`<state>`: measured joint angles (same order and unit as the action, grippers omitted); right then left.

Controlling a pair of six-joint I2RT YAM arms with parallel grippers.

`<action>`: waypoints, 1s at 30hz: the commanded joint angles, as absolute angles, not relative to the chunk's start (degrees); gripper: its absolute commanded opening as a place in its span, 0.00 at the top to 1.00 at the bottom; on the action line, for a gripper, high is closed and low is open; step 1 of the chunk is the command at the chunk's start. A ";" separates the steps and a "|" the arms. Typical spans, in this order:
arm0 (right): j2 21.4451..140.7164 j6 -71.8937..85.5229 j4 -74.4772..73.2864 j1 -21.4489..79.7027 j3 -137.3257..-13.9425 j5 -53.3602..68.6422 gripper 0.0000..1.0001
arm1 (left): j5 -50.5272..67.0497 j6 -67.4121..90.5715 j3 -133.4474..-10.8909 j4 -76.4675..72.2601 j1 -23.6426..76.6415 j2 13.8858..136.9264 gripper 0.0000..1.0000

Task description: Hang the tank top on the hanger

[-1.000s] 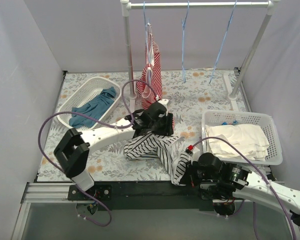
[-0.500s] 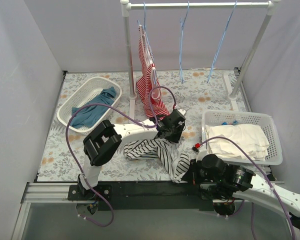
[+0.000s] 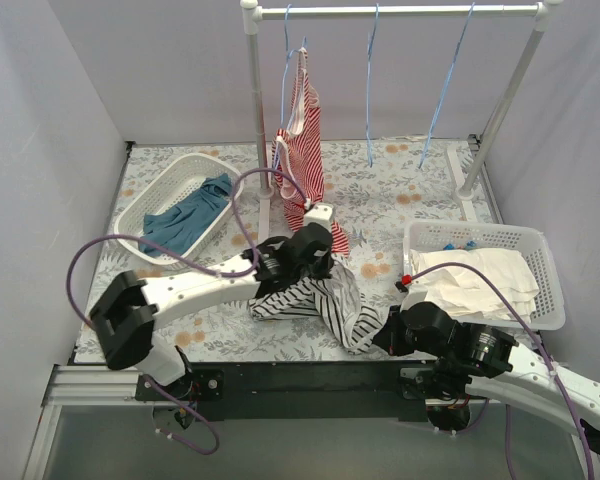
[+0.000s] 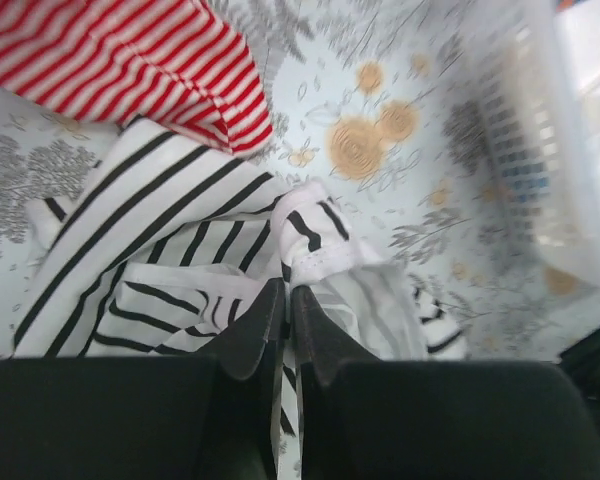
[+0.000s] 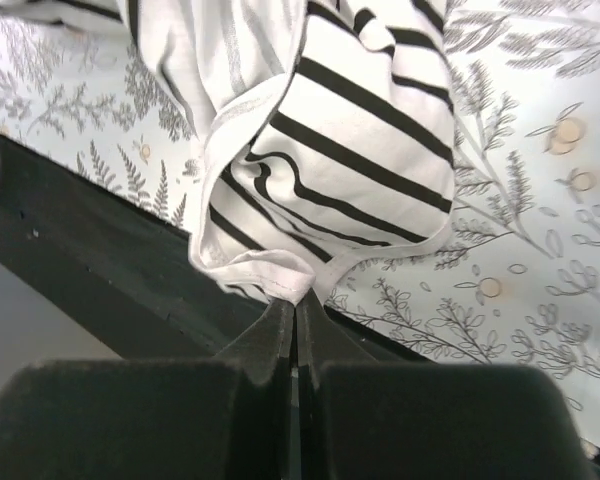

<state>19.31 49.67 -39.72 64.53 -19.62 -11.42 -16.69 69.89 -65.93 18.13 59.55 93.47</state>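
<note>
The left hand point(image 4: 286, 292) is clenched on a fold of the sleeveless white knit tank top with thin black stripes point(image 4: 170, 230); a strip of the cloth runs down between its two dark fingers point(image 4: 248, 340). Most of the garment lies rumpled on the floral-patterned desk point(image 4: 360, 100) below this hand. Just beyond that heap, the lower hem of a red-and-white striped top point(image 4: 110, 50) touches the desk.

The right hand point(image 5: 295, 303) is pinched shut on the white-edged hem of the same tank top point(image 5: 360, 130), over the dark front edge of the desk point(image 5: 500, 260). The striped cloth bunches up and away from its fingertips.

From above, the tank top point(image 3: 315, 300) stretches between the left hand point(image 3: 320, 272) and the right hand point(image 3: 385, 335). To the right of the right hand stands a white rectangular plastic basket point(image 3: 480, 232) holding pale cloth point(image 3: 480, 280). Far to the left of the left hand is a white oval basket point(image 3: 170, 175) with a plain blue garment point(image 3: 185, 215) in it. Well beyond both hands, on a white rail point(image 3: 400, 9), hang the red-and-white top point(image 3: 305, 150), a bare pale-blue wire hanger point(image 3: 370, 90) and another like it point(image 3: 448, 75).
</note>
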 commanded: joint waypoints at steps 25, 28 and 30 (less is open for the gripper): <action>54.57 3.10 -20.58 64.69 -96.48 -42.81 0.99 | -47.46 46.86 -78.81 -3.15 59.77 52.11 1.00; 58.00 -3.85 -15.74 64.69 -103.43 -42.02 0.99 | -48.95 43.95 -84.09 -4.22 59.77 55.89 1.00; 59.76 -5.97 -14.94 64.69 -106.07 -40.26 0.99 | -50.35 42.90 -84.46 -4.57 59.77 56.51 1.00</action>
